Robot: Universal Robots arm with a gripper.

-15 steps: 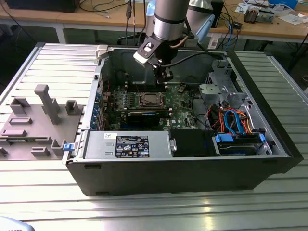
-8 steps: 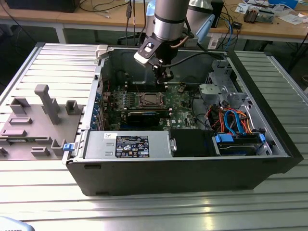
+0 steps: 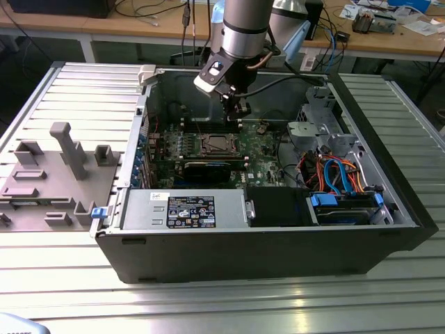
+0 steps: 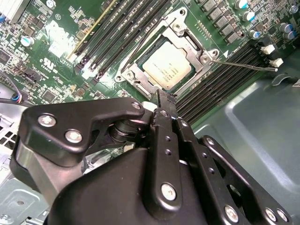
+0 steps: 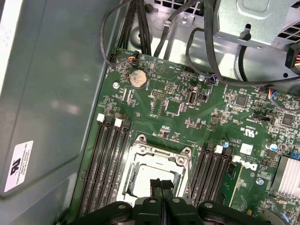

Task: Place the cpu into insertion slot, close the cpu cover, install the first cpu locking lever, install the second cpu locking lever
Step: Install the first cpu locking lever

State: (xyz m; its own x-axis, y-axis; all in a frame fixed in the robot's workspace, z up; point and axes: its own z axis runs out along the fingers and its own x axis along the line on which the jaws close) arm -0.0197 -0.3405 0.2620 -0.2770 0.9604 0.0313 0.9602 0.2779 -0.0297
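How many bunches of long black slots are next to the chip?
2. One bunch runs along one side of the chip, the other bunch along the opposite side. The gripper may hide more nearby.

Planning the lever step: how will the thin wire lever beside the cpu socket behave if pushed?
The locking lever looks like a thin bare metal rod, so it will probably flex and spring back rather than stay stiff. Its smooth, narrow surface may let the gripper slip off. One end meets a corner of the cpu cover, so it likely pivots there.
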